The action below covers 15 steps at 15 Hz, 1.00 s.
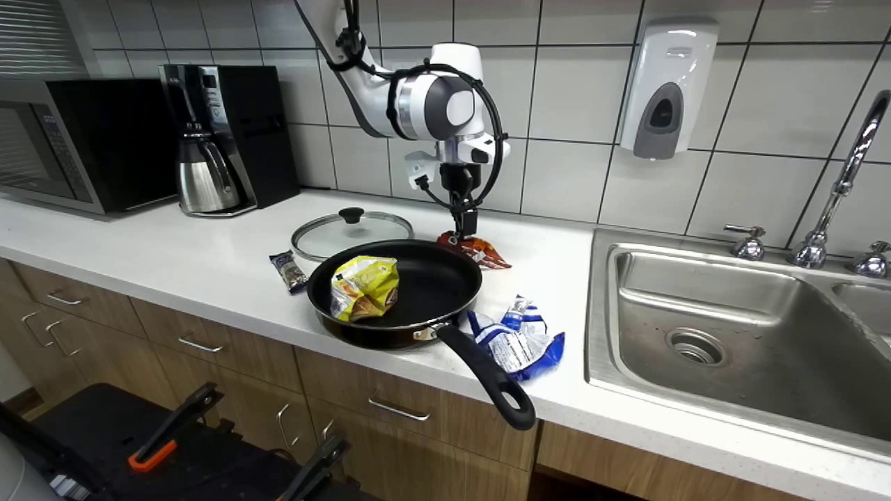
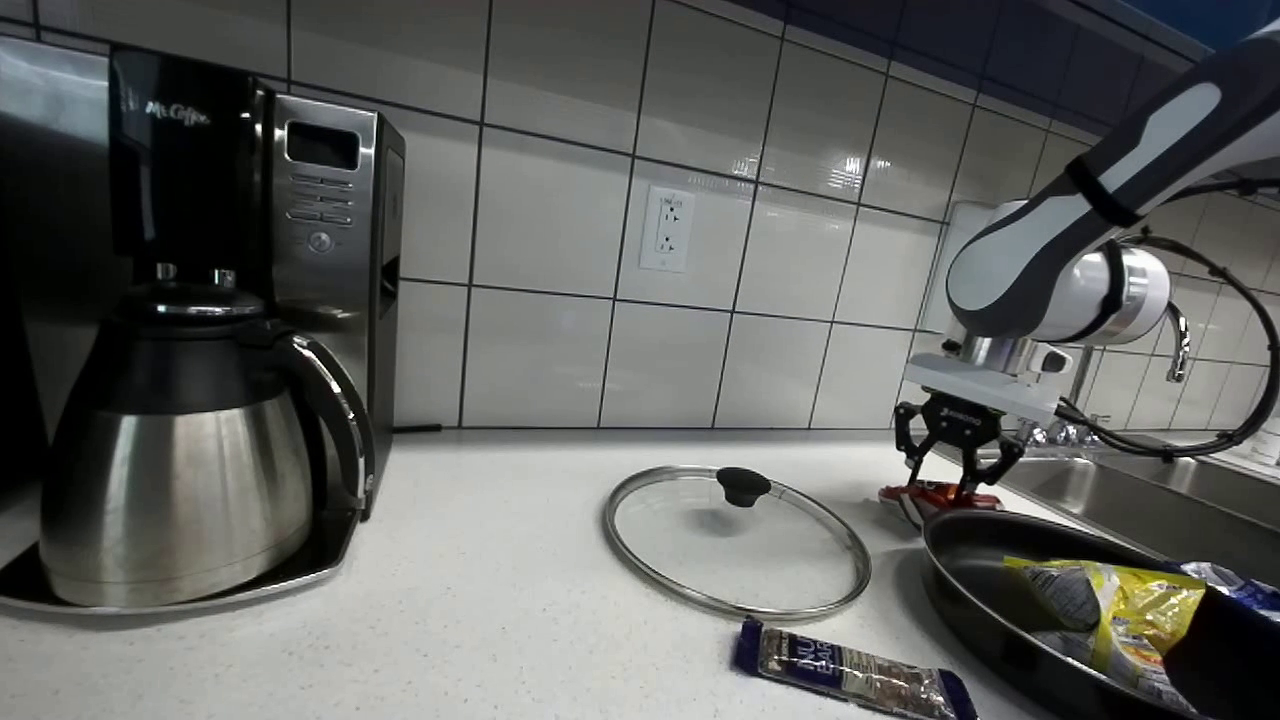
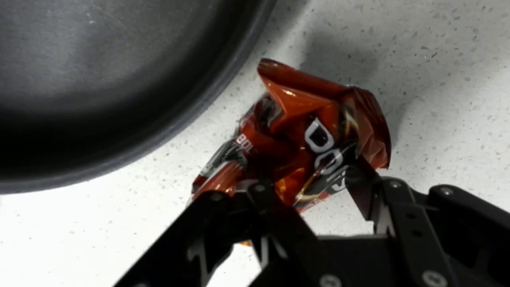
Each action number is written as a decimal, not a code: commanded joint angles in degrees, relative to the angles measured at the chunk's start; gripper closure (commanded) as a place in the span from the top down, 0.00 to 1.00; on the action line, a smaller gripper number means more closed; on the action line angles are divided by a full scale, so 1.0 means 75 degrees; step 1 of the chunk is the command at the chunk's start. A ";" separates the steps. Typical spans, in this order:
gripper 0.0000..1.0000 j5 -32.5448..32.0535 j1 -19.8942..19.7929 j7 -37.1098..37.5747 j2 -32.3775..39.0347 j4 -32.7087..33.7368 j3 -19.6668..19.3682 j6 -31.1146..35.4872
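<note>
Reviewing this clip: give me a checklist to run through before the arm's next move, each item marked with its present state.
1. Gripper open: ok, its jaws stand apart at the red bag.
2. Red bag firmly touched on both sides: cannot tell, contact is unclear in every view.
3. Red bag clear of the black pan: ok, counter shows between them in the wrist view.
4. Glass lid off the pan: ok, it lies on the counter.
5. Pan empty: not ok, a yellow bag lies inside.
6. Pan handle within the counter's edge: not ok, it juts past the front.
</note>
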 commanded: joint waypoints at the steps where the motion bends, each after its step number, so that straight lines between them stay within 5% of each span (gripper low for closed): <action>1: 0.20 0.0169 0.0078 -0.0114 -0.0055 0.0062 -0.0111 -0.0243; 4: 0.01 0.0159 0.0084 -0.0095 -0.0135 -0.0031 -0.0150 -0.0221; 15: 0.00 -0.0049 0.0343 0.0104 -0.1047 -0.0674 -0.0442 0.0007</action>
